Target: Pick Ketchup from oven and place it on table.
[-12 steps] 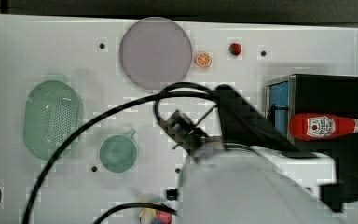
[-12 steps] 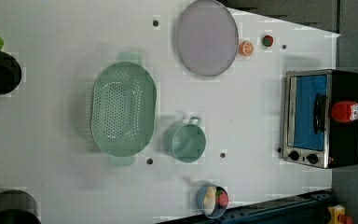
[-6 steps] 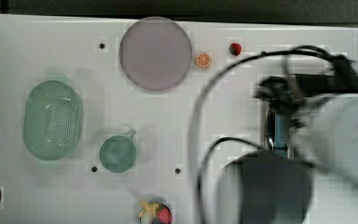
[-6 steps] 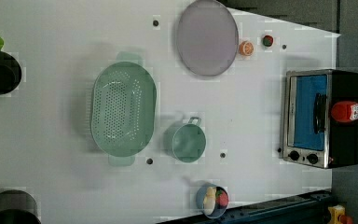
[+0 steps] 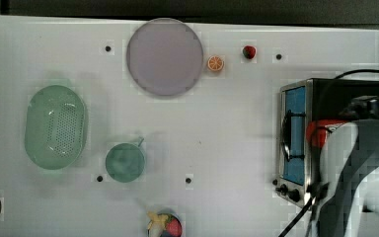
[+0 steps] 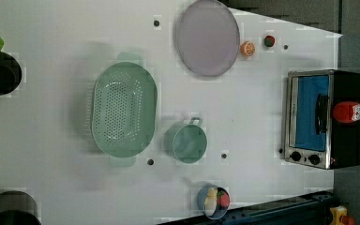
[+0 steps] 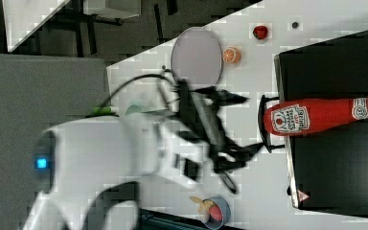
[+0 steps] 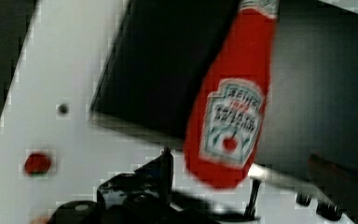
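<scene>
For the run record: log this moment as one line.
phase: approach | gripper: open, holding nothing | red ketchup squeeze bottle: lying on black top of silver toaster oven | white table: bottle not yet placed

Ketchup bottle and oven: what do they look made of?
Ketchup: probably glossy red plastic, with a printed white-and-red label and a white cap. Oven: matte black top, likely painted metal; silver front looks like brushed metal, with a blue-tinted door that seems to be glass and a black handle.
</scene>
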Controlling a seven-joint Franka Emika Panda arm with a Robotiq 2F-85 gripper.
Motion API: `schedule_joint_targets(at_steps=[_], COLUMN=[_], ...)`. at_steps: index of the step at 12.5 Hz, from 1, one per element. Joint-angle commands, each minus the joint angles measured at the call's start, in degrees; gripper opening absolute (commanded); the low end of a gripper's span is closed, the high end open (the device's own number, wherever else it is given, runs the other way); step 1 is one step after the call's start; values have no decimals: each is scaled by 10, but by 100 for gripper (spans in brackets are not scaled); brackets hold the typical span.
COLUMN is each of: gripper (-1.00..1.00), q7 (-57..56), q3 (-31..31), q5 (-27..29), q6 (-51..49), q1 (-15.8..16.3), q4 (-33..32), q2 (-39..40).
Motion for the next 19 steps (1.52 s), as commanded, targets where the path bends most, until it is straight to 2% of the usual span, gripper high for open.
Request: schedule_joint_targets(at_steps=[1,6,12,13,15,16,19], gripper=[100,100,100,92,43,29,29], q7=[-6,-6,-6,-6,-6,-6,-7], q3=[-14,-36,-36,-37,-35,-35,-36], q5=[18,123,167,167,168,167,166], q6=[46,72,82,82,83,82,80], q1=[-4,-19,-27,-27,-27,-26,-26], q4=[5,4,2,2,-1,-1,5], q2=[24,96,139,144,147,145,141])
